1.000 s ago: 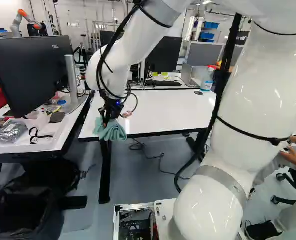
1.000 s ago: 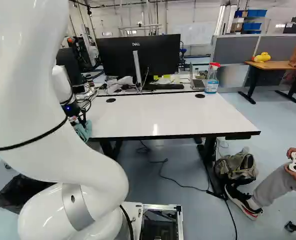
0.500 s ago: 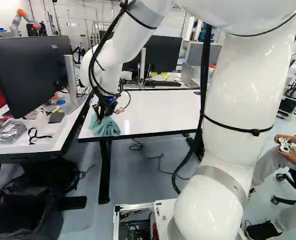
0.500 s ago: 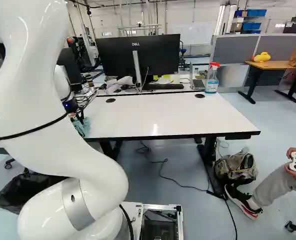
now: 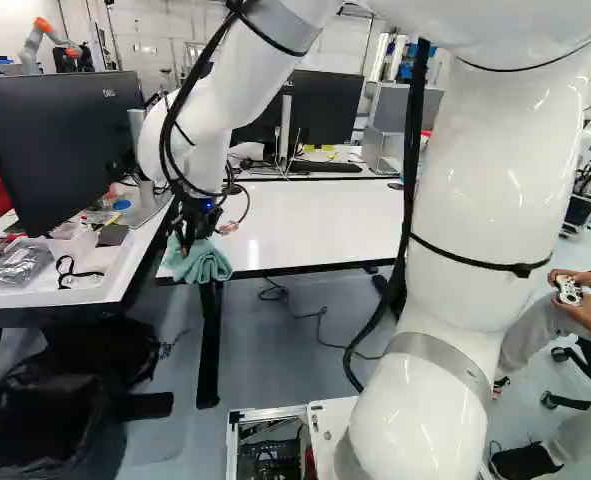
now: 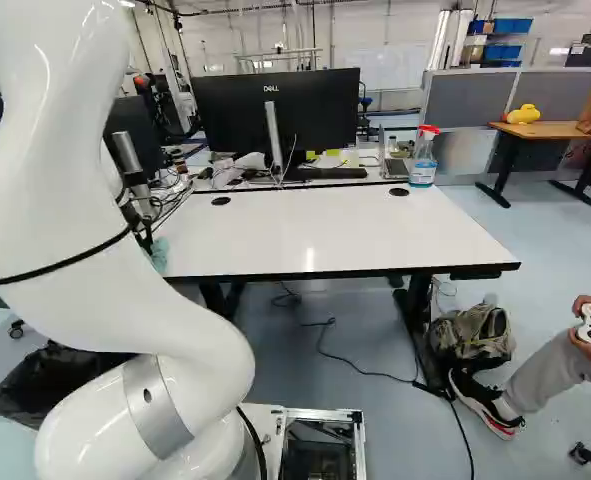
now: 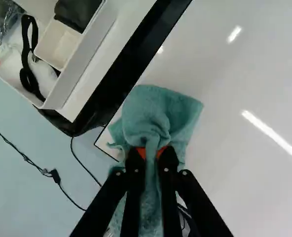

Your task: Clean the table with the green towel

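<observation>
Towel [image 5: 203, 264] and claw [image 5: 186, 240] sit farther toward eight o'clock on white table [image 5: 315, 225] in left base view; claw pinches towel's bunched cloth.

The black, two-fingered end effector [image 5: 185, 248] points down, its orange pads [image 7: 141, 152] squeezing inward from both sides. Just above it glows a small blue light [image 5: 209, 205]; higher still slants the smooth white forearm [image 5: 253, 75]. Well in front of the end effector stand the thick, glossy white upper arm [image 5: 485, 200], strapped with thin black ties, and the rounded white lowest joint [image 5: 415, 425].
</observation>
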